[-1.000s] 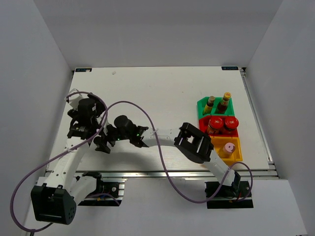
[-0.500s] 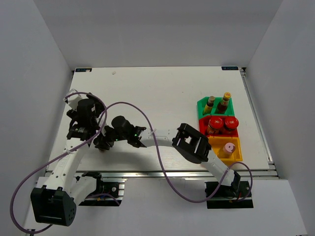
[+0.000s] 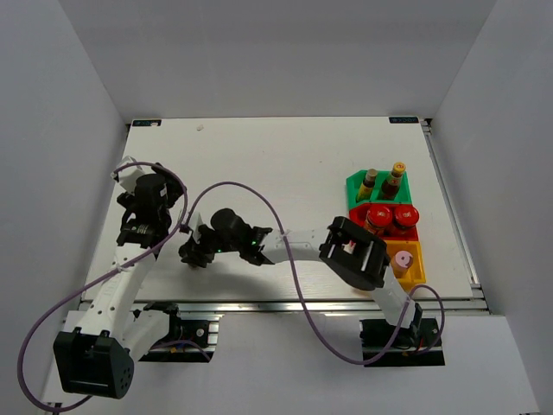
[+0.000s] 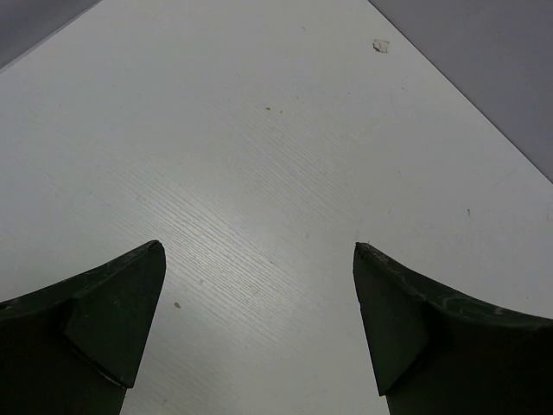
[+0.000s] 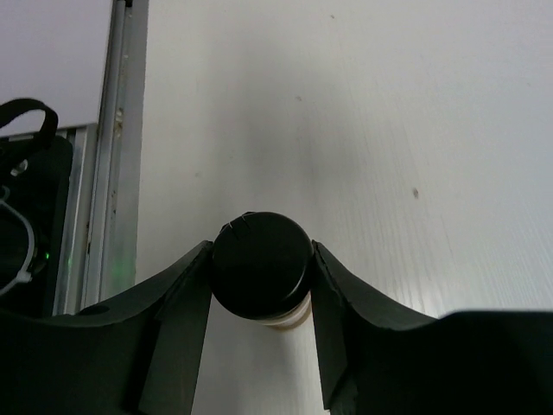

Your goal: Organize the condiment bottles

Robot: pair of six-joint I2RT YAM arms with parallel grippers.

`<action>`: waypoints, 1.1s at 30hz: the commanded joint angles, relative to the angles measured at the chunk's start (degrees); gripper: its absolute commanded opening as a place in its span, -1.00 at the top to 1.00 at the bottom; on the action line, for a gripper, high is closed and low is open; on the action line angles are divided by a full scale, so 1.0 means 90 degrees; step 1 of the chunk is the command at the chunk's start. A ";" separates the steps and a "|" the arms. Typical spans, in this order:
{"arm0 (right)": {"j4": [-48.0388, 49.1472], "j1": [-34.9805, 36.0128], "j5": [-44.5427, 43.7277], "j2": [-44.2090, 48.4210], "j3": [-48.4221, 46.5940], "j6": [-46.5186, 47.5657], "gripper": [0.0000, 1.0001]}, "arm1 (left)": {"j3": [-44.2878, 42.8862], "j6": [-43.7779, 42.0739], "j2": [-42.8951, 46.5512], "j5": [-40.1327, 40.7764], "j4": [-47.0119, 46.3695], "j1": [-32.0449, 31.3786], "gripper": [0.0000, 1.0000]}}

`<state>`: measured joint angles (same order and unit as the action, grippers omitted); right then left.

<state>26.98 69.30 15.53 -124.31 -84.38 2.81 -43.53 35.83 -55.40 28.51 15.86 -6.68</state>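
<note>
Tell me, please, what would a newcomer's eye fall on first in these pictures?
The right arm stretches leftward across the near side of the table, with the right gripper shut on a dark-capped bottle. Near the table's right edge, a green bin, a red bin and a yellow bin sit in a row. They hold two slim bottles, two red-lidded jars and a pink-capped bottle respectively.

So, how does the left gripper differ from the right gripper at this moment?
The left gripper is open, with only bare table between its fingers; the right gripper is shut on a black-capped bottle. In the top view the left gripper sits nearer the table's left edge, the right gripper more toward the middle. Both are over the table's left half, apart from the bins on the right side.
</note>
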 commanded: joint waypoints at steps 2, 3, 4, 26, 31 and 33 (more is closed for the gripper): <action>0.0381 -0.0024 -0.0787 0.1427 0.0965 0.0001 0.48 | 0.0051 0.0032 0.0042 -0.0082 -0.0072 0.0019 -0.96; 0.0342 -0.0082 -0.1068 0.1913 0.1238 -0.0077 0.49 | 0.0032 0.0022 0.0032 -0.0101 -0.0082 0.0019 -0.96; 0.0303 -0.0121 -0.1226 0.2179 0.1792 -0.0155 0.49 | 0.0032 0.0013 0.0022 -0.0198 -0.0092 0.0019 -0.96; -0.5415 -0.1342 -0.6264 0.9190 0.5645 -0.3883 0.50 | 0.0022 -0.0163 -0.0182 -0.0629 -0.0355 0.0029 -0.96; -0.6629 -0.1342 -0.6851 0.9827 0.5518 -0.4530 0.52 | -0.0056 -0.0183 -0.0310 -0.0551 -0.0307 0.0029 -0.96; -0.7222 -0.1352 -0.7299 0.9906 0.5489 -0.4831 0.52 | -0.0076 -0.0212 -0.0339 -0.0531 -0.0268 0.0029 -0.96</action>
<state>-27.64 57.32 -41.56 -36.34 -33.74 -33.63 -43.53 34.74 -58.50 23.53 13.89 -6.68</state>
